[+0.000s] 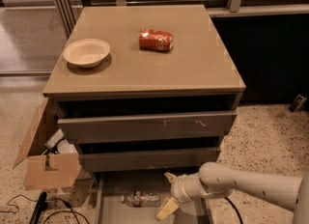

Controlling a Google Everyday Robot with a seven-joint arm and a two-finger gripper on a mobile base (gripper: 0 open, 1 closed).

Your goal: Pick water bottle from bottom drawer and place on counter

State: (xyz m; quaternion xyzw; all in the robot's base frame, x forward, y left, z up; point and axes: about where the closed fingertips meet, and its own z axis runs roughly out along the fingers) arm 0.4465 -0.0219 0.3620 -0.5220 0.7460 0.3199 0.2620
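The water bottle, clear plastic with a dark label band, lies on its side on the grey floor of the open bottom drawer. My gripper is low over the drawer, just right of the bottle, with its two pale fingers spread apart and nothing between them. One fingertip points up and back, the other sits near the drawer floor. The white arm comes in from the lower right. The tan counter is the top of the cabinet above.
A cream bowl and a red soda can sit on the counter. Two upper drawers stand slightly pulled out above the gripper. An open cardboard box and black cables lie on the speckled floor at left.
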